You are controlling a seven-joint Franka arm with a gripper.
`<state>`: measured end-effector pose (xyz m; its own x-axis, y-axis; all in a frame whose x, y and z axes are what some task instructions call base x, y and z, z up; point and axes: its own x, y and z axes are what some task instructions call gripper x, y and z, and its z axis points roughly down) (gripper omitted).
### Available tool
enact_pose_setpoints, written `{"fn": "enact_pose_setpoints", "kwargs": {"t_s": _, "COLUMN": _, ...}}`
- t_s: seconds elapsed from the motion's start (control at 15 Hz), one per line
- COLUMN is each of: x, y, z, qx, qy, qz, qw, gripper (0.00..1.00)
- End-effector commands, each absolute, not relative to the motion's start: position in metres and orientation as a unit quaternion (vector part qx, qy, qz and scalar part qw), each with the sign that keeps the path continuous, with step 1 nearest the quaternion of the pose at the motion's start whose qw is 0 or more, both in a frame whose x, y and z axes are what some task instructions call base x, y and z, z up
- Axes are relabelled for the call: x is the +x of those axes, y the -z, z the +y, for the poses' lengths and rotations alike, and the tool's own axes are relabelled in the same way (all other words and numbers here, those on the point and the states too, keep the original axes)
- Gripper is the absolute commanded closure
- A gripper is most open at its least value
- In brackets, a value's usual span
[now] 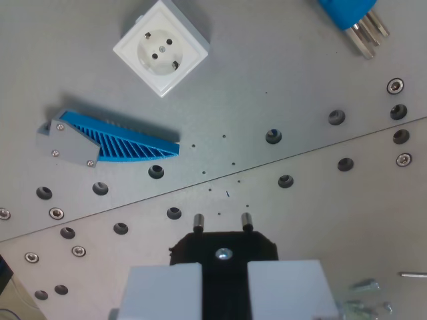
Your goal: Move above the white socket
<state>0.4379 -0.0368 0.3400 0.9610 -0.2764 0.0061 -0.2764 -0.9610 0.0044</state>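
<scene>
Nearest the lens, the gripper (pixel 224 283) clamps its two pale fingers (pixel 163 290) against a black plug (pixel 223 247), whose two pins (pixel 198 221) point away up the grey table (pixel 300 87). Beyond, a blue ribbed piece (pixel 117 141) lies toward the wrist view's left. Farthest, upper left, the white socket (pixel 161 48) sits face up, turned cornerwise, well apart from the plug.

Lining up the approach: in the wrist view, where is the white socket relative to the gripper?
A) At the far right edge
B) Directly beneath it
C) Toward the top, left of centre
C: the white socket sits near the top, left of centre, far from the gripper at the bottom.
</scene>
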Motion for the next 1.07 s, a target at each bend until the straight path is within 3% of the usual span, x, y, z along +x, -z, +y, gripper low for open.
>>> {"fn": "enact_pose_setpoints", "kwargs": {"t_s": 0.07, "x": 0.438, "y": -0.338, "z": -0.037, "qx": 0.992, "qy": -0.003, "qz": -0.129, "qw": 0.002, "gripper": 1.00}}
{"fn": "enact_pose_setpoints", "kwargs": {"t_s": 1.07, "x": 0.443, "y": -0.302, "z": -0.030, "qx": 0.999, "qy": -0.028, "qz": -0.037, "qw": -0.001, "gripper": 1.00}}
